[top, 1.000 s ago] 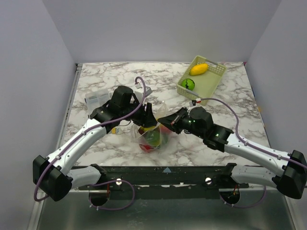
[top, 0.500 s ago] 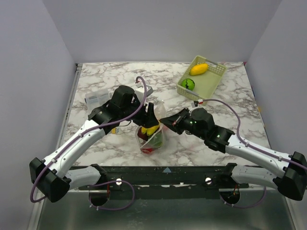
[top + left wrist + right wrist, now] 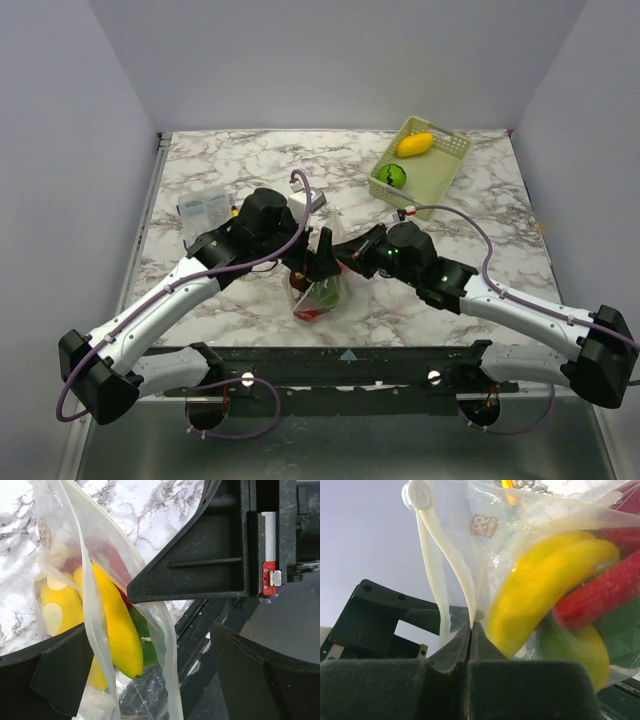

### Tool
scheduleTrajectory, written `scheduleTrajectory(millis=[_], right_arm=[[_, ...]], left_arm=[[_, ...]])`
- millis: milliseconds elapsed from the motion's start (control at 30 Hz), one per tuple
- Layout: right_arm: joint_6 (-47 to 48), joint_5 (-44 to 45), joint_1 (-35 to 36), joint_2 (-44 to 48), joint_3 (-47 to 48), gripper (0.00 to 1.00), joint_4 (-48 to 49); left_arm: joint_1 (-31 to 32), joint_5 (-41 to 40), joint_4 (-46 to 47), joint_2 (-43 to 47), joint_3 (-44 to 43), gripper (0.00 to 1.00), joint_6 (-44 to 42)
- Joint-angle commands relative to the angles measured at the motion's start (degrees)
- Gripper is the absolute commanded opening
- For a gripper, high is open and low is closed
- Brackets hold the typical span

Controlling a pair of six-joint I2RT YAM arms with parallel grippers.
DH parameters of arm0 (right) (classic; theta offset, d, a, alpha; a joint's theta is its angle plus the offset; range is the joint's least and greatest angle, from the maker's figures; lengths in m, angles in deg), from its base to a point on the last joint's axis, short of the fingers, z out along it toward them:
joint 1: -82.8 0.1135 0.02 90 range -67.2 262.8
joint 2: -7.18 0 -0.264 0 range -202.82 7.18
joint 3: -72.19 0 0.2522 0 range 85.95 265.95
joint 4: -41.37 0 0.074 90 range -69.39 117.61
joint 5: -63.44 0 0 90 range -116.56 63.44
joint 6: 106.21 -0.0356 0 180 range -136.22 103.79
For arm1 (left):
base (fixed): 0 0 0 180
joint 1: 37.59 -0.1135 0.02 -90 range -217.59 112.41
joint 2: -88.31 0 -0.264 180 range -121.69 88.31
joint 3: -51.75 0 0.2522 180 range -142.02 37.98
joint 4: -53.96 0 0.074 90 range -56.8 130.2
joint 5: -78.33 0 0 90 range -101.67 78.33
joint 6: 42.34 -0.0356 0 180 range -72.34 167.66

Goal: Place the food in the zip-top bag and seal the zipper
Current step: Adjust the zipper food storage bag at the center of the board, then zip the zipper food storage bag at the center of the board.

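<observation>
Well left of the zip-top bag [image 3: 318, 292], a small clear packet [image 3: 203, 208] lies on the tabletop [image 3: 250, 160]. The left tool [image 3: 322, 258] is spread wide, its fingers [image 3: 200, 565] straddling the bag's top. The bag is by the tabletop's near edge and holds a yellow banana [image 3: 117, 630], a red pepper [image 3: 602, 597] and green pieces [image 3: 620, 640]. Just right of the bag, the right tool [image 3: 471, 630] is pressed together on its film at the zipper [image 3: 426, 545]. Far right of the bag, the lattice basket [image 3: 440, 175] holds a yellow piece [image 3: 414, 145] and a green piece [image 3: 392, 176]. Bare marble shows beyond the bag to the far edge.
</observation>
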Motion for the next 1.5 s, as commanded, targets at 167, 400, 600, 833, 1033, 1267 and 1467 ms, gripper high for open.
scheduleTrajectory(millis=[167, 400, 600, 833, 1033, 1267, 1467], right_arm=[[-2.8, 0.93, 0.0, 0.08, 3.07, 0.0, 2.1], [4.3, -2.23, -0.35, -1.64, 4.58, 0.36, 2.55], [36.64, -9.28, -9.54, -2.87, 8.53, 0.58, -8.03], [69.68, -25.37, -17.44, 0.86, 9.52, 0.81, -11.6], [76.38, -60.9, -31.1, -2.72, 6.76, 0.82, -0.47], [67.3, -85.7, -35.59, -10.23, 0.45, 0.81, 21.56], [50.65, -82.65, -34.71, -10.28, -9.6, 0.8, 53.15]], left_arm=[[4.82, -16.72, -2.74, -1.26, -0.99, 0.71, -3.59], [5.11, -22.17, -5.55, -4.48, -5.16, 0.06, -4.71], [4.68, -19.01, -5.37, -4.72, -5.41, 0.0, -13.94], [1.61, -3.51, -1.72, 0.62, -1.06, 0.0, -21.32], [-0.64, 8.93, -1.44, 1.91, 0.57, 0.0, -23.93], [-6.35, 18.53, -0.34, 1.4, 2.58, 0.0, -21.1], [-6.74, 22.16, 1.39, 1.69, 4.35, 0.0, -20.01]])
